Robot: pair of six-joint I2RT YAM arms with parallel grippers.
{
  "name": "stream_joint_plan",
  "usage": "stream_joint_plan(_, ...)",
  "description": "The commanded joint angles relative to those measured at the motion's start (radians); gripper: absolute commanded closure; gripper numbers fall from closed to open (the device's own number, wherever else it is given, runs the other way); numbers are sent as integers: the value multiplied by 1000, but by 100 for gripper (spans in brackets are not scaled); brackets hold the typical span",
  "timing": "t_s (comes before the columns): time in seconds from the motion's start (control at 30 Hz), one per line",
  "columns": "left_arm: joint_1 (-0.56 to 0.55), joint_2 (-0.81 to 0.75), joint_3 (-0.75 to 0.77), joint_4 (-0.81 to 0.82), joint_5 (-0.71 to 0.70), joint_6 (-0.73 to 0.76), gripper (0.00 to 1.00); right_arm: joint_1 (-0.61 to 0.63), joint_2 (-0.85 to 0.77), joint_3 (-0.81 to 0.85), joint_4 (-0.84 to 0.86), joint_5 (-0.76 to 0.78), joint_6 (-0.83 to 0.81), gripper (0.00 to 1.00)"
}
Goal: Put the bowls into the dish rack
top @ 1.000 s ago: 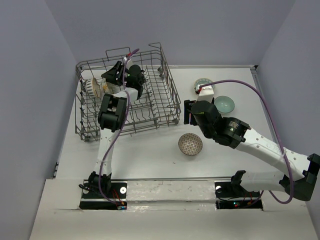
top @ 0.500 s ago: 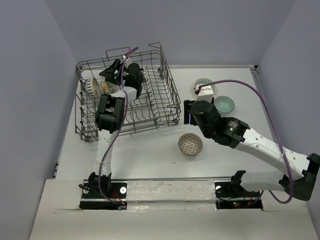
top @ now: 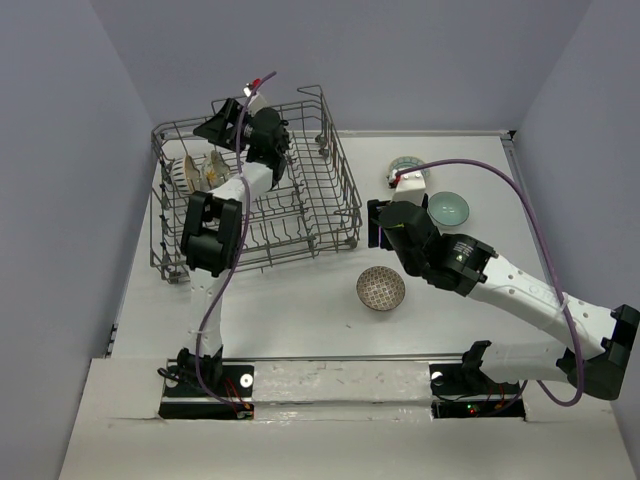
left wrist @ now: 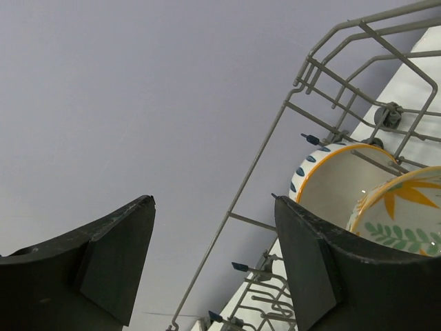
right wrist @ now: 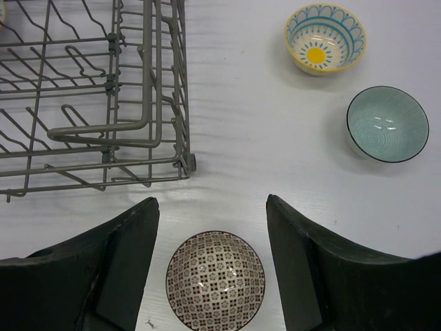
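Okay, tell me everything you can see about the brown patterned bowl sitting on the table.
The small round brown-patterned bowl looks ceramic, covered inside with a fine repeating brown-and-cream motif under a thin dark rim. It is empty and stands upright, mouth up, on the white table, just off the near right corner of the grey wire dish rack and clear of it. The right gripper hangs open beyond it; only the table touches it.

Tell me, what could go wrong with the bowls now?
The right tool hangs open beyond the brown patterned bowl; coming down off-centre, a finger might hit the rim and tip or shove it. The left tool is open close to two flowered bowls standing on edge in the dish rack; a bump on the wires may topple them.
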Motion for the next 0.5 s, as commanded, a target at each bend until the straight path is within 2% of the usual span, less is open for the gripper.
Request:
stream_joint_plan(0.0, -33, -102, -16, -22, 12, -67, 16, 6, -8, 32, 36, 61, -4, 30)
stream_joint_plan(0.03, -39, -114, -8, -39, 14, -113, 16, 6, -8, 34, 33, 67, -5, 30)
stream_joint_plan(0.13, -73, -194, 37, -274, 45, -284, 14, 6, -6, 43, 33, 90, -5, 30)
stream_joint_plan(0.17, -82, -241, 68, -551, 64, -519, 14, 6, -3, 43, 33, 93, 0, 30)
stream_joint_plan(0.2, -97, -258, 125, -758, 163, -687, 14, -13, 0, 44, 33, 99, 4, 29)
stream_joint_plan(0.23, -100, -292, 262, -943, 257, -857, 14, -25, 8, 46, 34, 96, 9, 28)
stream_joint_plan(0.27, -99, -312, 322, -1240, 366, -1134, 13, -39, 14, 48, 33, 84, 18, 28)
stream_joint_plan(0.33, -75, -394, 384, -1379, 689, -1272, 13, -98, 31, 55, 34, 55, 33, 28)
stream_joint_plan(0.4, -79, -453, 360, -1398, 782, -1351, 13, -154, 31, 55, 34, -20, 50, 28)
stream_joint_plan(0.47, -94, -554, 297, -1405, 834, -1397, 13, -259, 28, 40, 39, -113, 72, 28)
